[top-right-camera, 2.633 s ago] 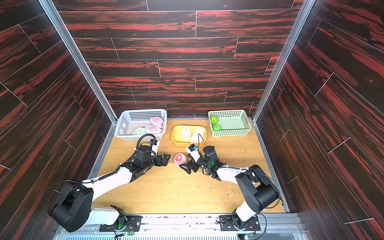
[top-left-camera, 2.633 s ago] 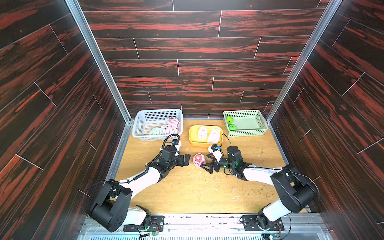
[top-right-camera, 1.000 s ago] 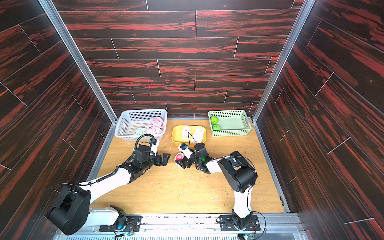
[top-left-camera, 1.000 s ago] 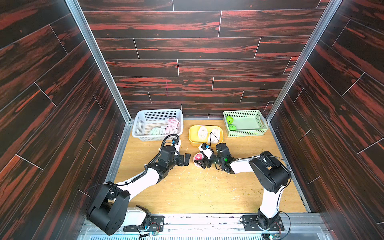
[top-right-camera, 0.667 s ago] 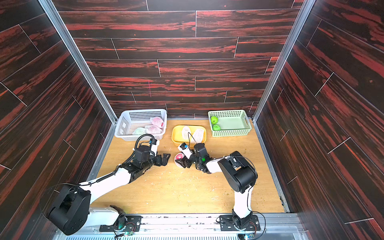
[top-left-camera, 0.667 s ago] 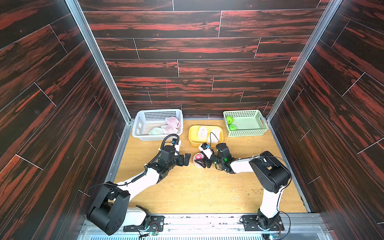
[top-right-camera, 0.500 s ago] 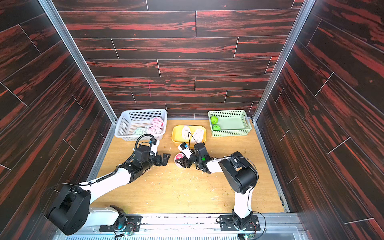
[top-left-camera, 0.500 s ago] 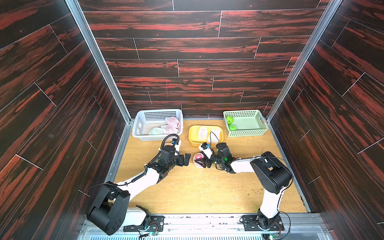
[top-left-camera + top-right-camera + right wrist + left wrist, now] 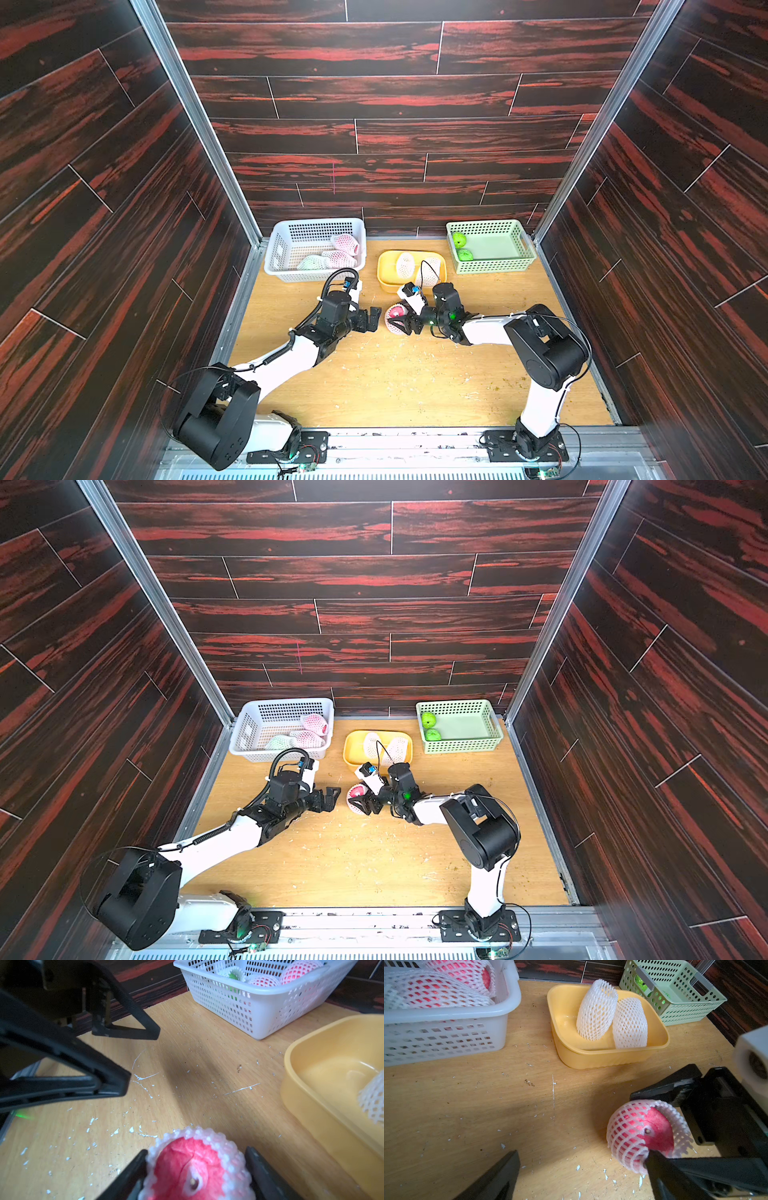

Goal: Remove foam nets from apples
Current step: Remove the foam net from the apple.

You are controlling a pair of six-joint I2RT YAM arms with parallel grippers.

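Netted apple between right end effector jaws

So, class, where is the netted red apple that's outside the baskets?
The netted red apple lies mid-table in both top views, between the jaws of the right gripper, just in front of the yellow tub, with the open left gripper opposite.

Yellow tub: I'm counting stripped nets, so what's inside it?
Two empty foam nets lean together inside the yellow tub; nothing else shows, though the floor under them is covered.
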